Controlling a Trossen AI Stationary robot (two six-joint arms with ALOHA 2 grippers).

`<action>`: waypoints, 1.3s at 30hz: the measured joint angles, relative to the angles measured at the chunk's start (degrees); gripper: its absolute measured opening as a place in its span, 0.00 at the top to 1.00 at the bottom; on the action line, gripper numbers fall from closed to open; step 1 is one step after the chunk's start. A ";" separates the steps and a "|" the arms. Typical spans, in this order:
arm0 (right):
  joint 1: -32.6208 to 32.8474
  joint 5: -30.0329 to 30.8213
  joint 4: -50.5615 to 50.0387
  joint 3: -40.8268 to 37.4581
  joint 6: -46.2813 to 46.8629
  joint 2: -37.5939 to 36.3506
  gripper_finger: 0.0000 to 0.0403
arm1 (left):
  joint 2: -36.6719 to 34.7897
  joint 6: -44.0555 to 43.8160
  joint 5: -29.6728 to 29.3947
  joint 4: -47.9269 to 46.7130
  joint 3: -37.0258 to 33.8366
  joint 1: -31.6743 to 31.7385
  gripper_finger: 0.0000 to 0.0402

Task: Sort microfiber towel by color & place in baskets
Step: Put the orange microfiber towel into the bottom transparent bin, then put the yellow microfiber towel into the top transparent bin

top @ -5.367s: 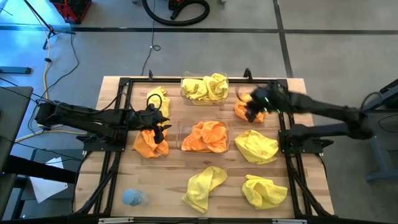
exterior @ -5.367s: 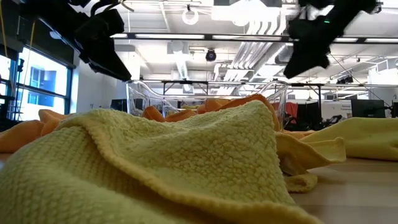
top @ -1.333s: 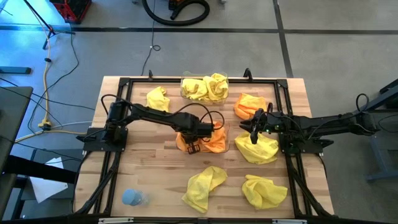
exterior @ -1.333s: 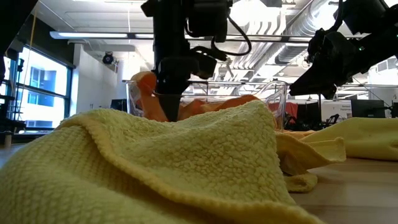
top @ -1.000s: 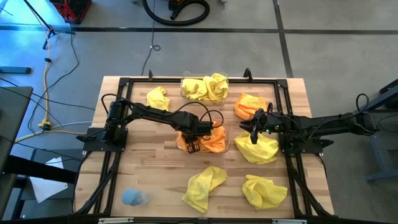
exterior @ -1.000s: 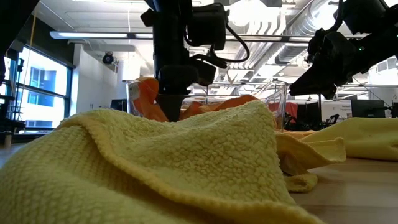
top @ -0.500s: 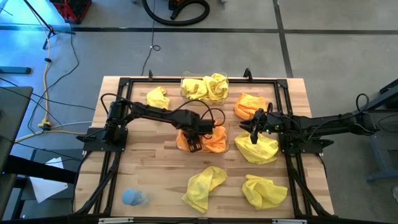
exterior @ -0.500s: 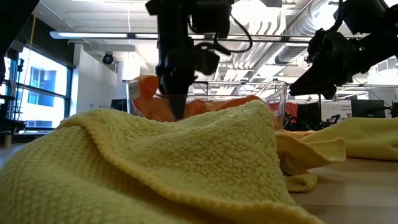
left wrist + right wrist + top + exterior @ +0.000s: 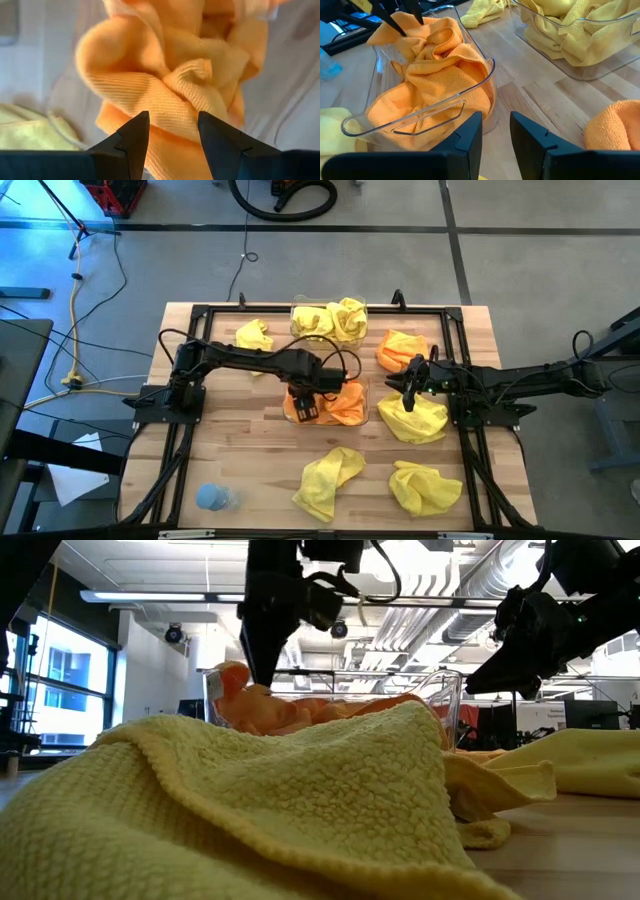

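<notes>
Two clear baskets stand mid-table. The centre one [image 9: 420, 107] holds orange towels [image 9: 340, 402], the far one [image 9: 296, 310] yellow towels [image 9: 335, 318]. My left gripper [image 9: 172, 120] hangs open, pointing down, just above the orange heap's left part [image 9: 165, 80] and clear of it. My right gripper [image 9: 496, 120] waits open to the right of the centre basket, with nothing between its fingers. Loose on the wood lie an orange towel [image 9: 400, 350] at the far right and yellow towels at the far left [image 9: 253, 337], right [image 9: 412, 417], near middle [image 9: 332, 480] and near right [image 9: 425, 487].
A black metal frame [image 9: 190, 380] runs around the work area. A small pale blue lump [image 9: 213, 497] lies at the near left corner. Bare wood shows at the left, between the frame and the centre basket. In the low view a yellow towel [image 9: 250, 810] fills the foreground.
My left gripper stood low in the centre basket, shut on the orange towel. It has opened, let the towel go and risen straight up. The towel now lies slumped on the left part of the orange heap in the basket.
</notes>
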 joint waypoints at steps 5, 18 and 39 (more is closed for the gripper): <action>0.00 0.01 0.00 0.00 -0.18 0.00 0.77 | 0.10 1.45 0.72 2.94 -5.24 -0.12 0.61; 0.02 0.00 0.00 0.00 0.31 0.00 0.77 | 0.04 2.80 1.33 17.32 -13.82 1.31 0.61; 0.00 0.02 -1.31 0.00 0.55 0.13 0.77 | -5.72 5.47 -7.11 12.36 -7.18 -0.07 0.61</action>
